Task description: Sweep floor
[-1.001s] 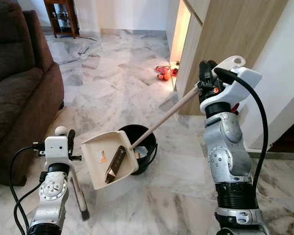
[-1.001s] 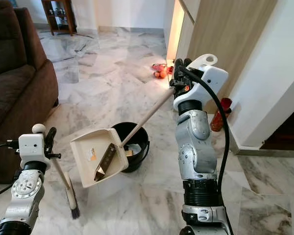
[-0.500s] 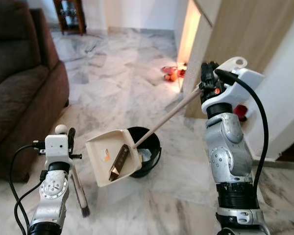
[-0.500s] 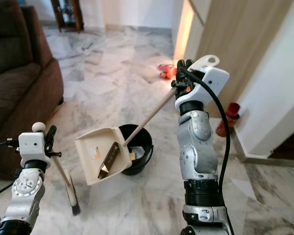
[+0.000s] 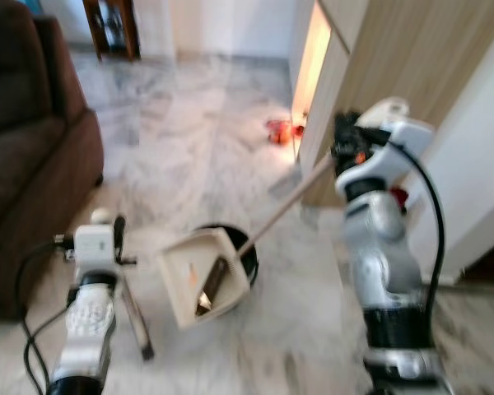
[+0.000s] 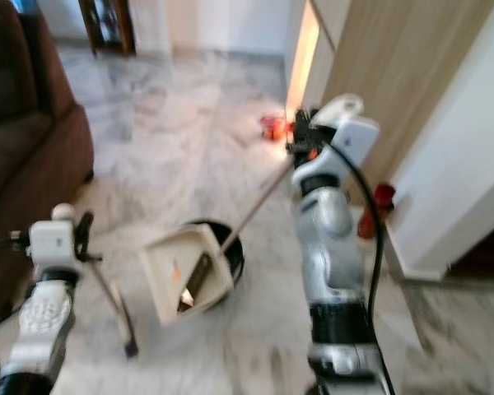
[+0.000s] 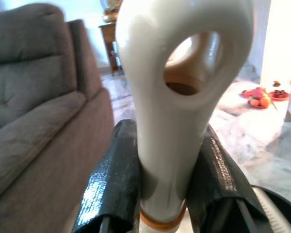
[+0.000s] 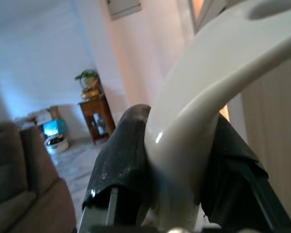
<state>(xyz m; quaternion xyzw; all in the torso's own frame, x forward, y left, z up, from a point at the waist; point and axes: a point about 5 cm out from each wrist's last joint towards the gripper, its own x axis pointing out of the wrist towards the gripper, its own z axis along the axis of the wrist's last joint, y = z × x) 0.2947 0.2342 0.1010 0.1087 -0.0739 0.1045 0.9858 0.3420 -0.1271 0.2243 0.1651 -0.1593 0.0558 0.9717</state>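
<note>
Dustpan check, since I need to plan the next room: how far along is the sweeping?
Done: debris already lies in the dustpan. In hand: the right tool grips its long handle, holding the pan tilted over the black bin; the left tool grips the broom. Left: emptying the pan.

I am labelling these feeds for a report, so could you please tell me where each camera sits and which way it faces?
Left and right eye views: on the head, looking forward and down at the marble floor, both silver arms, the cream plastic dustpan over the black round bucket.
Left wrist view: along the left end effector, clamped on the cream looped broom handle.
Right wrist view: along the right end effector, gripping the cream dustpan handle.
Shared: the brown fabric sofa.
</note>
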